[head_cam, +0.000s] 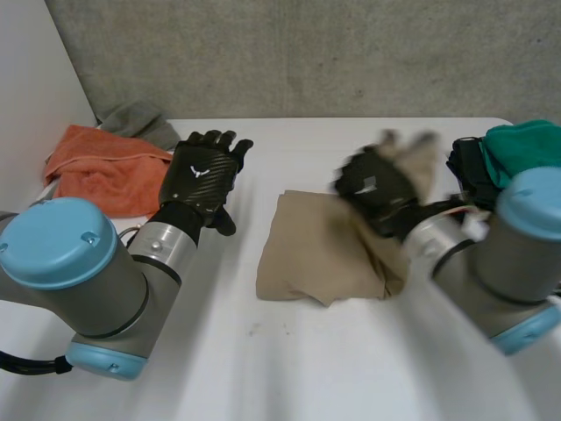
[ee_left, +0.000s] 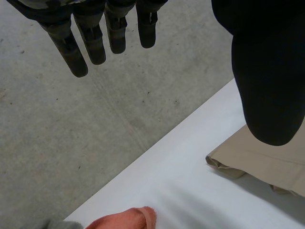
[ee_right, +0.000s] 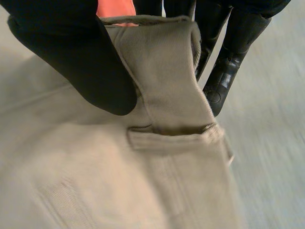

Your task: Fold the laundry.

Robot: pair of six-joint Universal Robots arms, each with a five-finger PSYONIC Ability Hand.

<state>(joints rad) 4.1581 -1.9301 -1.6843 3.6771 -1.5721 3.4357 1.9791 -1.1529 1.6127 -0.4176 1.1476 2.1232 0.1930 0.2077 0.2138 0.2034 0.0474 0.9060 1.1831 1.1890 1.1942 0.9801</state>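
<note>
At right hand (ee_right: 90, 67), tan cloth (ee_right: 162, 81), edge pinched

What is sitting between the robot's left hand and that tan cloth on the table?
Nothing but bare white table. In the head view, the open left hand is apart from the tan cloth, with only tabletop between them.

The white table (head_cam: 289, 368) is bare along the whole near strip and in the lane between the crumpled orange terry towel (head_cam: 101, 171) and the folded beige cloth garment (head_cam: 307, 254), where the black left hand (head_cam: 203, 175) hovers, fingers straight. Far-left corner blocked by towel and grey cloth (head_cam: 140, 118); far-right by teal cloth (head_cam: 526, 145) and dark clothes (head_cam: 465, 171). Black right hand (head_cam: 377, 189), pinching the garment's right edge, bars that side
</note>
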